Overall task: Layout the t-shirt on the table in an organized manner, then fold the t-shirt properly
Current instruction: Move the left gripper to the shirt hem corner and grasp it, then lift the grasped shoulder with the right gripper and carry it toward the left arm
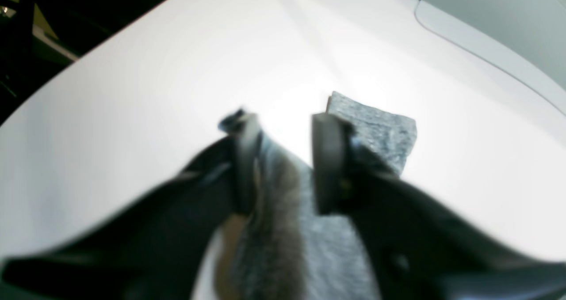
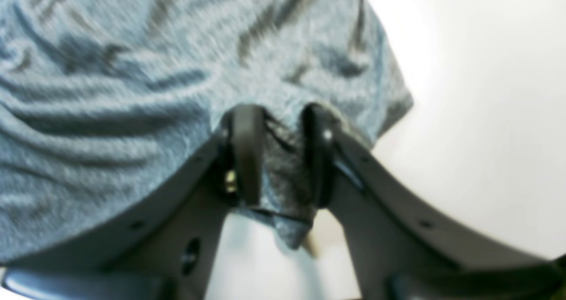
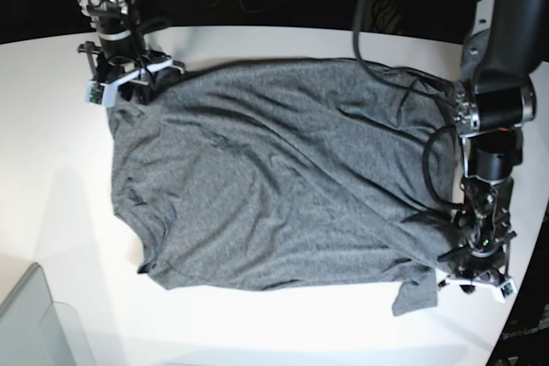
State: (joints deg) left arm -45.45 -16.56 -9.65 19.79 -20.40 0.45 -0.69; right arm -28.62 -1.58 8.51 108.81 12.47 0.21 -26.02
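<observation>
Layout phase, approx. done; folding not begun, judging by how cloth lies. T-shirt (image 3: 274, 177) spread over middle of table (image 3: 51, 169), roughly flat but w/ diagonal creases across body and a loose corner flap near lower edge. Left to do, prob.: smooth wrinkles, straighten that corner, then all folds.

Base view, left to right: right end effector (image 3: 129, 75) at far left corner of cloth; shirt runs away from it twd the other arm. Wrist view: jaws narrowly apart w/ a bunched fold of grey knit between them, fabric touching both pads (image 2: 247, 154); whether clamped firm or letting go, can't tell.

Left end effector (image 3: 482, 273) at near right corner, cloth edge just beside it. Wrist view: jaws partway apart, strip of shirt lying between and below them, a folded tip poking out beyond one fingertip (image 1: 325, 158). Blurred; no clear pinch, so held or merely touched can't tell.
</observation>
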